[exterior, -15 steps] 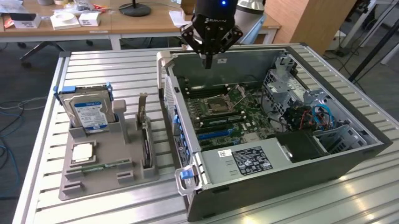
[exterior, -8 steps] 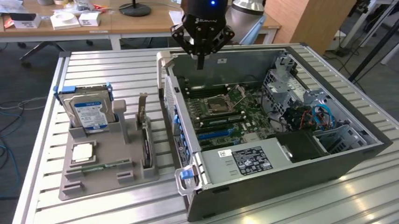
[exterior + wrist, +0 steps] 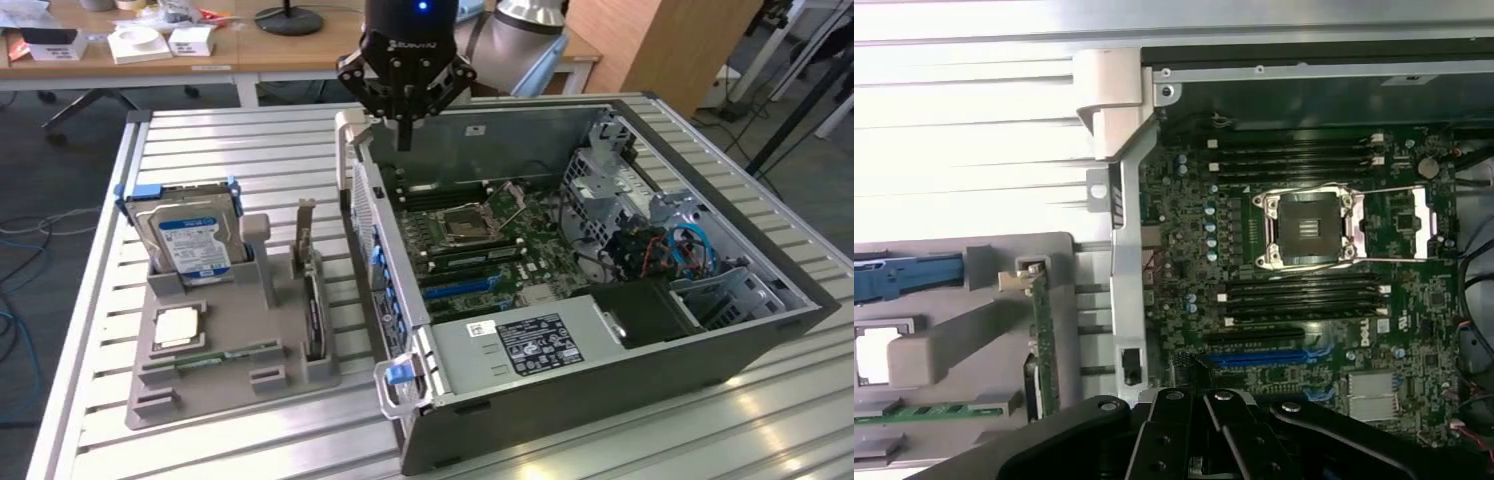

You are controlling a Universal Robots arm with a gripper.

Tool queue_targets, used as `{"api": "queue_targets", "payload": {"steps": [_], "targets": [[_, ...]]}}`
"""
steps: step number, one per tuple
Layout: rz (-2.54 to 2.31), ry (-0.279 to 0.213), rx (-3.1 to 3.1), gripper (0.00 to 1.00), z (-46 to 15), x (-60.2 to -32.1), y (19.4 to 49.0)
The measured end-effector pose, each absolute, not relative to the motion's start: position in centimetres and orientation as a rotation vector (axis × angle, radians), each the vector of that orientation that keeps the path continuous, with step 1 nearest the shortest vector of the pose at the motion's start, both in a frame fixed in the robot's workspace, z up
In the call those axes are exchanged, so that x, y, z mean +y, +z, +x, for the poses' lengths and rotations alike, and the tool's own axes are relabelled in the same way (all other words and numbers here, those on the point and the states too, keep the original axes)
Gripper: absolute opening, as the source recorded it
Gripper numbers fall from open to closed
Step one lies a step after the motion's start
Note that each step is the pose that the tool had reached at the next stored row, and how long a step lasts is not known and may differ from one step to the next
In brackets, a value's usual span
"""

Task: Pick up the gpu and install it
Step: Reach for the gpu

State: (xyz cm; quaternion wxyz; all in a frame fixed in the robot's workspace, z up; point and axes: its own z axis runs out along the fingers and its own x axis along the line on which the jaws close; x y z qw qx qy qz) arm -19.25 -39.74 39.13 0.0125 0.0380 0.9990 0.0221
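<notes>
- Gripper [image 3: 404, 140]: jaws closed tight, tips together, nothing held. It hangs over the far corner of the PC case [image 3: 641, 400], on the exterior view's left side of the case. In the wrist view the gripper [image 3: 1206, 420] looks down on the motherboard [image 3: 1304, 300].
- Gpu [image 3: 312, 300]: stands on edge in a slot of the grey parts tray [image 3: 234, 305], on the tray side nearest the case. Its metal bracket [image 3: 304, 225] is at the far end. In the wrist view the card [image 3: 1042, 345] is seen edge-on, just beside the case wall. No contact w/ gripper; the two are well apart.
- Other tray items, to the exterior view's left of the gpu: hard drive [image 3: 194, 240], CPU chip [image 3: 178, 328], memory stick [image 3: 934, 412].
- Blue slot [image 3: 1264, 357] on the motherboard: empty, no card seated.
- Status (judged):
  - Pick-up: not done. Card sits untouched in the tray.
  - Install: not done.
  - Progress: approx. nil. Both the pick and the seating remain.
</notes>
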Motion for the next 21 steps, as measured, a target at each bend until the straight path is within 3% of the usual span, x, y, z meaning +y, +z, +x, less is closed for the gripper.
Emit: {"api": "queue_targets", "payload": {"steps": [21], "targets": [[0.122, 0.069, 3.113, 0.1, -26.1, -39.6, 39.0]]}}
